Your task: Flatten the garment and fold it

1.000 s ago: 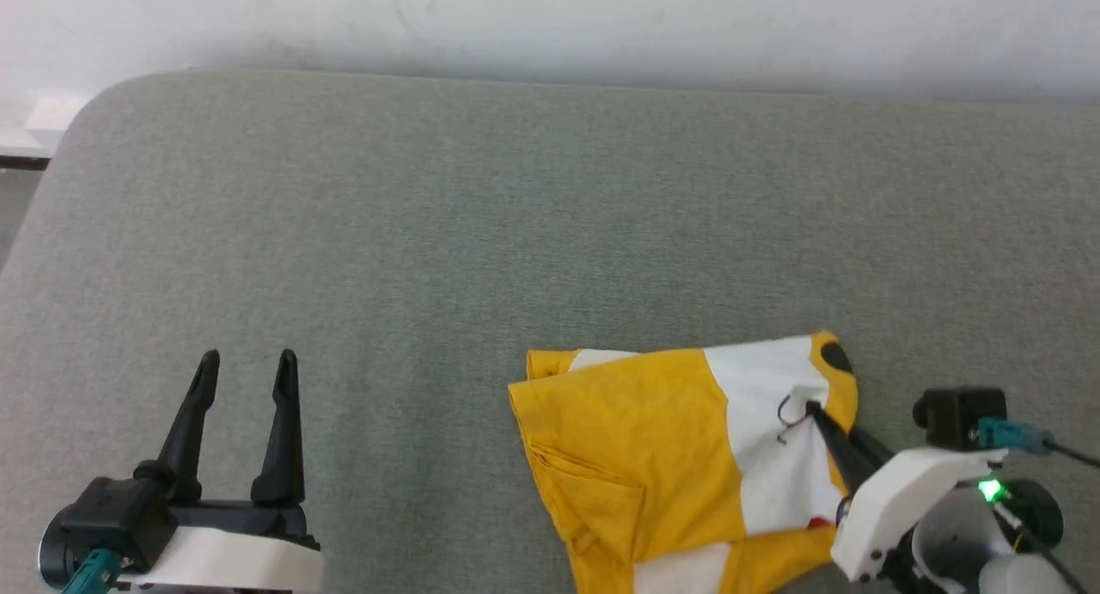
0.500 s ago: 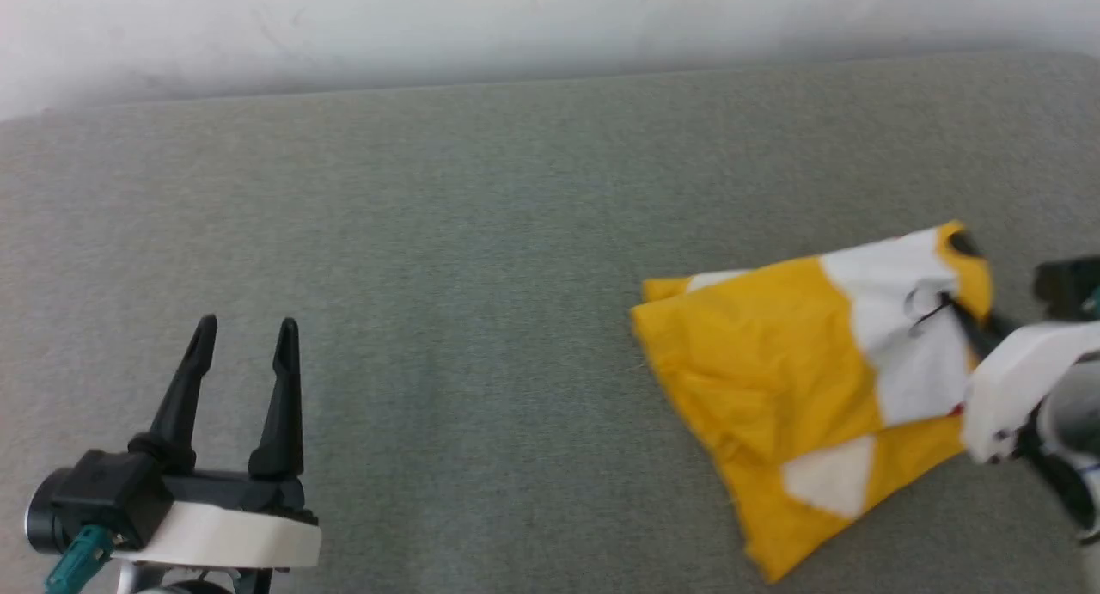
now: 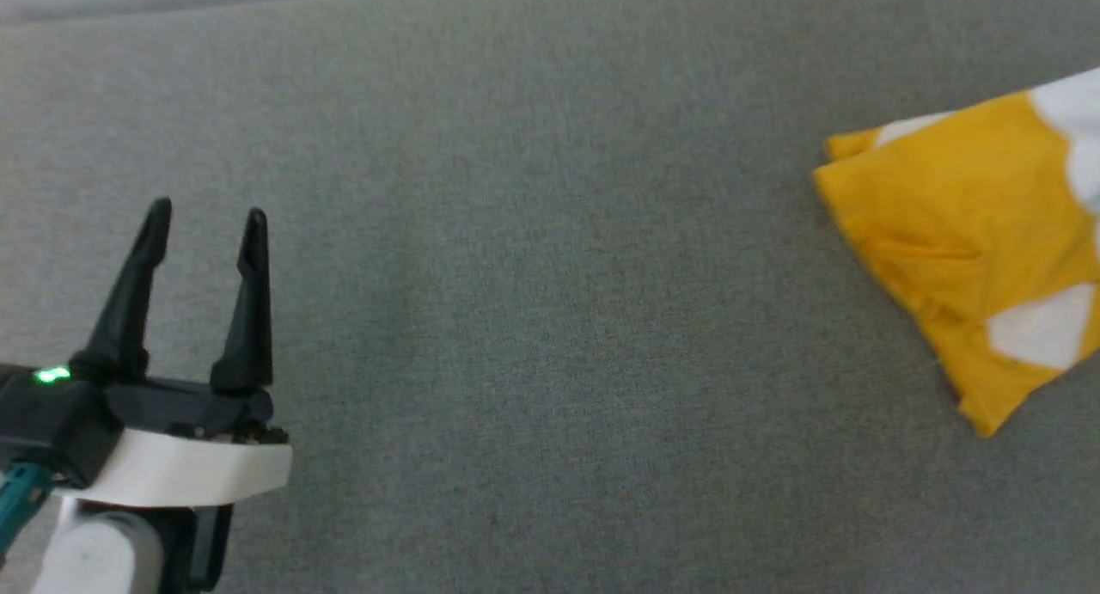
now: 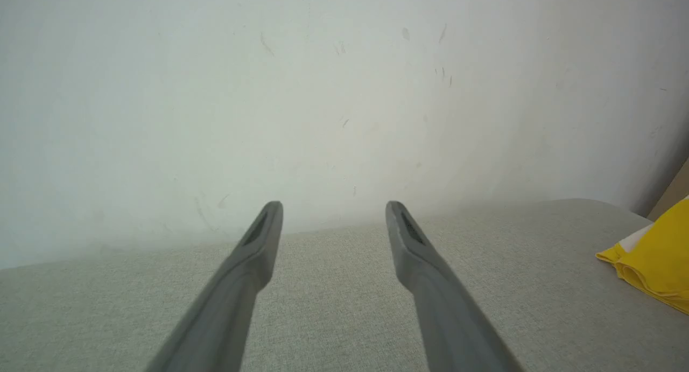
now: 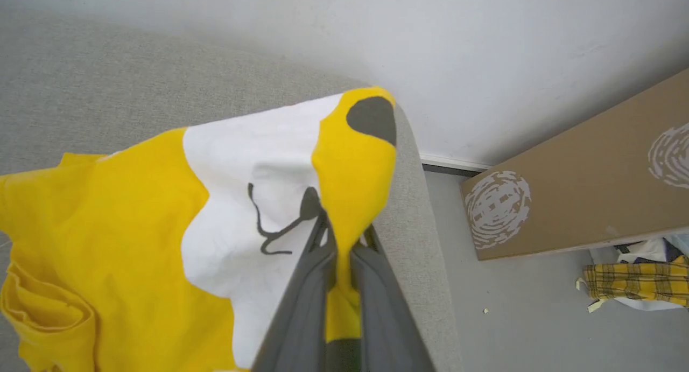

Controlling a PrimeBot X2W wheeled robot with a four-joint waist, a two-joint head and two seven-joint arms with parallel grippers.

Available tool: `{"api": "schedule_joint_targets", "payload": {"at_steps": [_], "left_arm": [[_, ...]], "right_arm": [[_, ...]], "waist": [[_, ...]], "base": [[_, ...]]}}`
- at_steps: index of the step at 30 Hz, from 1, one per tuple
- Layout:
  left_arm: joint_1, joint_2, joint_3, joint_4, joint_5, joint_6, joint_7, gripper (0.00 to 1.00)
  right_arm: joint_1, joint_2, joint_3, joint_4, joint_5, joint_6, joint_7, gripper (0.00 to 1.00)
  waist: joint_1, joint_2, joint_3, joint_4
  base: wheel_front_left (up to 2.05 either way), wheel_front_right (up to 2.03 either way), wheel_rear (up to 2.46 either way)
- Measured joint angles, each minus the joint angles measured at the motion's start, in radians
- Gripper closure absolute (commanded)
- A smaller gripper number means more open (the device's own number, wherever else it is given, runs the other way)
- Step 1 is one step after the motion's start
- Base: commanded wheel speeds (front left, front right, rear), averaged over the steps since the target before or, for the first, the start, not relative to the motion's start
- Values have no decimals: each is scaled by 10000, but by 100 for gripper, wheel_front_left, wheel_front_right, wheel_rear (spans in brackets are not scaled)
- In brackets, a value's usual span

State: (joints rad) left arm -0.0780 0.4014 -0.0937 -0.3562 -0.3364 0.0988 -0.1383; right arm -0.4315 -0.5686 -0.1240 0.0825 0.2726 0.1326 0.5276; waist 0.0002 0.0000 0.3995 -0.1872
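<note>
Camera has shifted; right tool [image 5: 342,232] pinches crumpled garment [image 5: 134,226].

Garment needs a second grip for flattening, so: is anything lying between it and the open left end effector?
Nothing visible: bare grey cushion separates the open left end effector from the garment off to its right. The right end effector is shut on it.

My left gripper [image 3: 207,216] is held up on my left, its two dark fingers spread wide and pointing forward, empty. My right gripper [image 5: 340,237] has its fingers pinched tight on the garment [image 5: 134,216].
</note>
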Motion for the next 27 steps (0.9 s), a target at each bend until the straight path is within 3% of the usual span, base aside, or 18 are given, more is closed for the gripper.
{"api": "schedule_joint_targets", "payload": {"at_steps": [10, 21, 23, 24, 25, 27], "left_arm": [[-700, 510, 261, -617, 305, -10, 163, 0], [-1058, 608, 125, -610, 545, -105, -353, 0], [-1078, 504, 132, -608, 447, -100, -372, 0], [-1078, 426, 130, -608, 339, -98, -389, 0], [-1078, 384, 125, -606, 274, -98, -399, 0], [-1078, 334, 88, -581, 176, -102, -472, 0]], "right_arm": [[-482, -1536, -1181, 1175, -619, 2, -558, 100], [-813, -1310, -1593, 2750, -1172, 2, -1271, 100], [-822, -1275, -1611, 2909, -1258, 2, -1342, 57], [-828, -1258, -1607, 2964, -1304, 2, -1402, 15], [-851, -1231, -1611, 3028, -1333, 2, -1444, 0], [-896, -1218, -1626, 3175, -1379, 2, -1542, 0]], "waist": [[1, 0, 1833, -82], [0, 0, 3047, 100], [-1, 0, 3069, 174], [-1, 0, 3055, 197], [-1, 0, 3029, 208], [-2, 0, 2943, 219]], "base": [[0, 0, 0], [0, 0, 0], [0, 0, 0], [0, 0, 0], [0, 0, 0], [0, 0, 0]]}}
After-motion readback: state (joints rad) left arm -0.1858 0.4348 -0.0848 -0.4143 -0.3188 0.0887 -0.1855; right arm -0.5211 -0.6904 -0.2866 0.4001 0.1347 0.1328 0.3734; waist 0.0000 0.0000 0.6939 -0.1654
